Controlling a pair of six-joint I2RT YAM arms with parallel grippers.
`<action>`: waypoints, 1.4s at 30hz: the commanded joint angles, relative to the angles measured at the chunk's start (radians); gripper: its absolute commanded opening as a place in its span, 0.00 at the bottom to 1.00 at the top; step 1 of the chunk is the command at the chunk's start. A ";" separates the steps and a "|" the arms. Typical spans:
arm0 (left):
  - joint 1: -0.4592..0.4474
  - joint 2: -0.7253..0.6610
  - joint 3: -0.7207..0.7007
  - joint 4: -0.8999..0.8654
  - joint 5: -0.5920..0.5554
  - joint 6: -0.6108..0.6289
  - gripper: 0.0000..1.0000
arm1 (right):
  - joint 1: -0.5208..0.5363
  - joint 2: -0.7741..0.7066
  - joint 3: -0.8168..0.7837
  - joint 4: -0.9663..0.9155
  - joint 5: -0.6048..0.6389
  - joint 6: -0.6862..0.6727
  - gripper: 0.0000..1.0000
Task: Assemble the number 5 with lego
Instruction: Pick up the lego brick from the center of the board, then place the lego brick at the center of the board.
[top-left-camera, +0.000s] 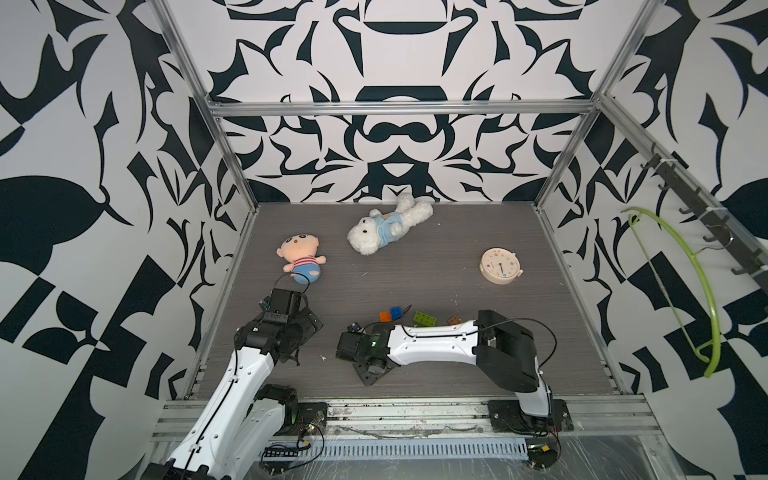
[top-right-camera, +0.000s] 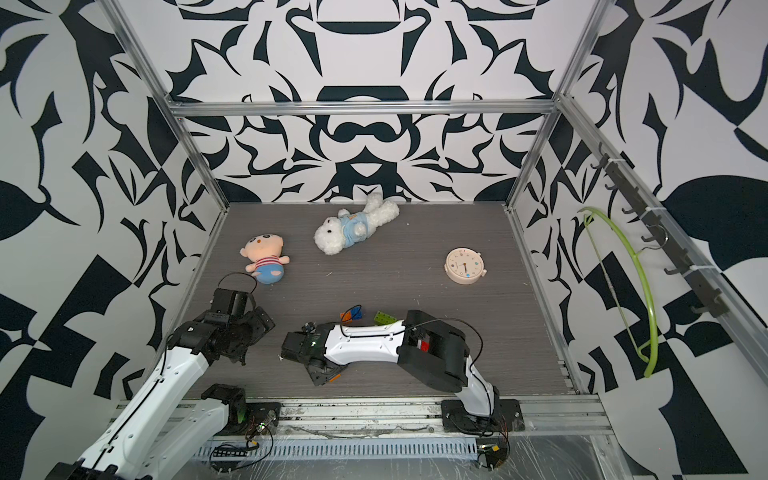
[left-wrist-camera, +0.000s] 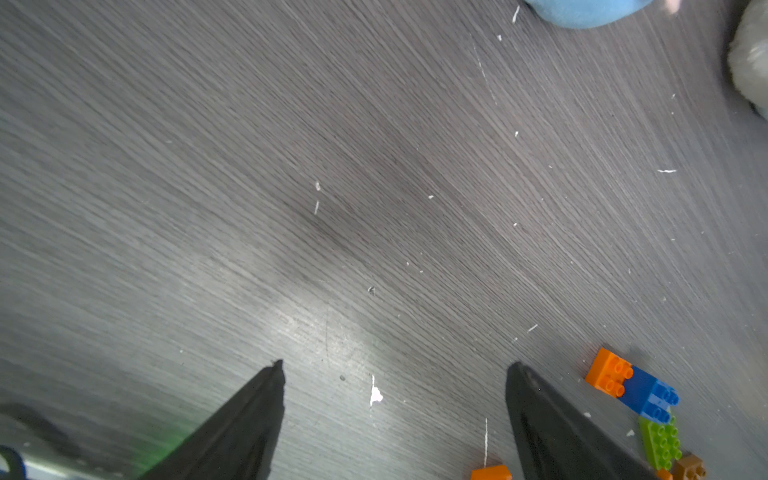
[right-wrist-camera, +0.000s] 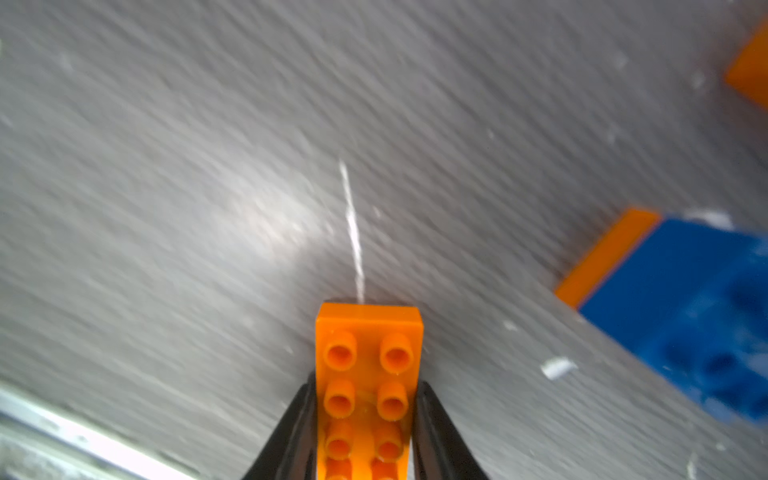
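My right gripper (right-wrist-camera: 368, 384) is shut on a long orange lego brick (right-wrist-camera: 368, 332), studs toward the camera, just above the grey table. Beside it lies a blue brick (right-wrist-camera: 685, 316) joined to an orange one. In both top views the right arm (top-left-camera: 432, 343) lies low across the table's front, with loose orange (top-left-camera: 384, 316), blue (top-left-camera: 395, 312), green (top-left-camera: 424, 319) and tan (top-left-camera: 454, 321) bricks behind it. My left gripper (left-wrist-camera: 397, 365) is open over bare table, nothing between its fingers. To one side of it lie the orange-blue pair (left-wrist-camera: 631, 384) and a green brick (left-wrist-camera: 660, 440).
A plush doll (top-left-camera: 301, 259) lies at the back left, close beyond the left arm. A white plush bear (top-left-camera: 386, 228) lies at the back middle and a round beige clock (top-left-camera: 500, 266) at the right. A green hanger (top-left-camera: 702, 291) hangs on the right wall.
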 joint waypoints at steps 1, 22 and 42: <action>0.004 0.013 0.018 0.037 0.059 0.026 0.90 | 0.004 -0.139 -0.067 -0.028 0.022 0.005 0.33; -0.410 0.268 0.078 0.252 0.045 -0.148 0.92 | -0.146 -0.367 -0.415 0.138 0.108 0.618 0.40; -0.417 0.278 0.076 0.256 0.023 -0.165 0.92 | -0.144 -0.443 -0.439 0.085 0.043 0.527 0.60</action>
